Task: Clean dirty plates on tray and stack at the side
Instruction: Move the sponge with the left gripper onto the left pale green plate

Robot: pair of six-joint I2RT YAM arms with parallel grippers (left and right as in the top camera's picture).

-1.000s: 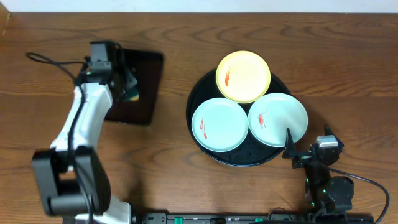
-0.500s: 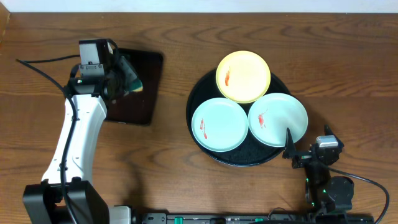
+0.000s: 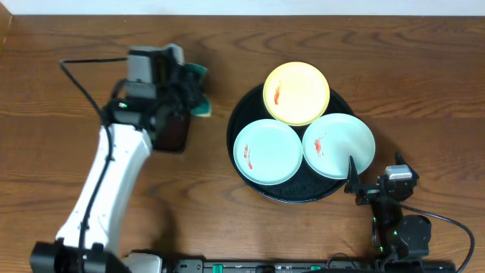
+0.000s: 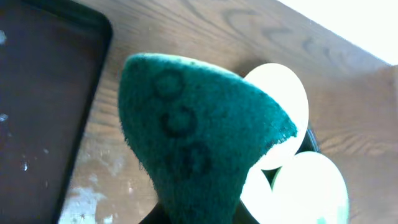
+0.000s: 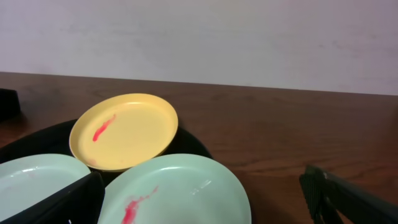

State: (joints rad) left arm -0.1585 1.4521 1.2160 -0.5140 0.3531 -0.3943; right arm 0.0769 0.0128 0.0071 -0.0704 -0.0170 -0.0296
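Wooden table (image 3: 424,76) — red-smeared plates (image 3: 267,152) on black tray (image 3: 288,191); left end effector (image 3: 188,89) clamps green sponge (image 4: 193,137), right end effector (image 5: 202,196) apart.

Green sponge (image 4: 199,137) (ring-marked) hangs over the wooden table (image 3: 227,227) beside a rectangular black tray (image 4: 37,93)

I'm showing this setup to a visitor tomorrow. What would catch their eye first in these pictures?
The green sponge gripped in the left end effector, just left of the round black tray, stands out most. On that tray sit three plates, each with a red smear: the yellow plate at the back, the left mint plate and the right mint plate in front.
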